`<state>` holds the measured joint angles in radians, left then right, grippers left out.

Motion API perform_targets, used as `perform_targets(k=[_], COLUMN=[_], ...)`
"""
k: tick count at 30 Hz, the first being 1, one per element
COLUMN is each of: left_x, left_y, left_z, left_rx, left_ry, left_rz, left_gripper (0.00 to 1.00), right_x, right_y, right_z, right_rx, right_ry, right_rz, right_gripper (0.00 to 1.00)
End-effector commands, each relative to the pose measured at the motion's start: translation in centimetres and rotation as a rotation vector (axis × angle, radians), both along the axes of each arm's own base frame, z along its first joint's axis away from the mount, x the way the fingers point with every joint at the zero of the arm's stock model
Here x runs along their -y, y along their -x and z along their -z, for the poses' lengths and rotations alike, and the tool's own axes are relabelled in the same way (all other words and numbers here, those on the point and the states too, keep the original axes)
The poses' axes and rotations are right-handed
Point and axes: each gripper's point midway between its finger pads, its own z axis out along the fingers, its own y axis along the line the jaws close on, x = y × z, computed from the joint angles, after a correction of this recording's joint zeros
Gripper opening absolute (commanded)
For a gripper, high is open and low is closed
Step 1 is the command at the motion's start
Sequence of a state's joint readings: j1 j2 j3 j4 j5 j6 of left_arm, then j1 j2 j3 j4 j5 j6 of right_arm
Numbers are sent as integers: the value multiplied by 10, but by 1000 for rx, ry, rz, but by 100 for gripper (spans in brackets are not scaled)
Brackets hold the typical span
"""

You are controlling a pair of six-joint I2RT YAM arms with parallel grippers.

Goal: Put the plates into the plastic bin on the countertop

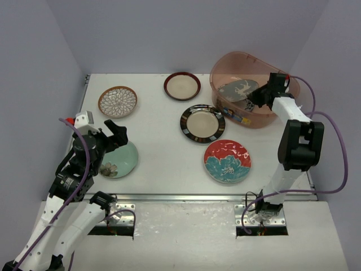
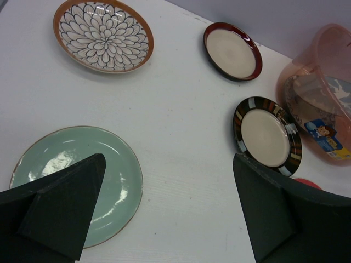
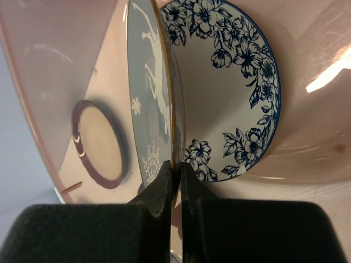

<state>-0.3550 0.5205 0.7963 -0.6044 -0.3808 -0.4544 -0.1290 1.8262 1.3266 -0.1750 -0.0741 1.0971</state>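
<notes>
Right gripper (image 3: 176, 170) pinches deer plate (image 3: 147, 109) rim, tilted inside bin (image 3: 49, 66); released so, it may drop and chip blue plate (image 3: 230, 98). Left gripper (image 2: 168, 159) spread.

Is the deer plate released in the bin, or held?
Held. The deer plate is inside the plastic bin, its rim pinched by the shut right gripper.

Seven plates all told. Five sit out on the worktop (image 1: 158, 135): brown floral plate (image 1: 117, 101), red-rimmed plate (image 1: 182, 86), striped plate (image 1: 202, 123), mint plate (image 1: 127, 158), red-blue flower plate (image 1: 227, 161). Two are in the bin (image 1: 221, 84): deer plate (image 3: 145, 109), blue floral plate (image 3: 230, 93). One bin, plus left pincer (image 1: 111, 132) and right pincer (image 3: 176, 171), so two.
</notes>
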Motion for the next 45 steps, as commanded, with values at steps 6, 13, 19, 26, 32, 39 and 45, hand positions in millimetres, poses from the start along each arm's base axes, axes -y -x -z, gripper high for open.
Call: perform_targets(k=[6,13,19,26,32,39,45], left_x=[1,3,5,5,5,5,7], left_y=[-1,-2,-2,1,3,7,7], left_z=[-10,-10,-9,-11,-12,-15,-15], left_rx=[40,35,34,43,45,58,57], left_ry=[22,21,20,24,27,37,37], left_rz=[-6,1,7,6,0,-1,4], left_gripper=[100,100,100,100,100,100,100], right_x=[-10,-16,-15,-9,-19,-24,-31], right_y=[-34,-26,-18,-8,-2,-13,-17], right_z=[-48,-31,-7,17,32,36,23], right_rx=[142,70,-51,-154,-124,-159,-152], right_ry=[14,-12,-4,18,-28,-37,-43], right_rz=[-106,-134,-157,-142,-157,-218,-242], right_gripper=[0,30,35,52,55,74,79])
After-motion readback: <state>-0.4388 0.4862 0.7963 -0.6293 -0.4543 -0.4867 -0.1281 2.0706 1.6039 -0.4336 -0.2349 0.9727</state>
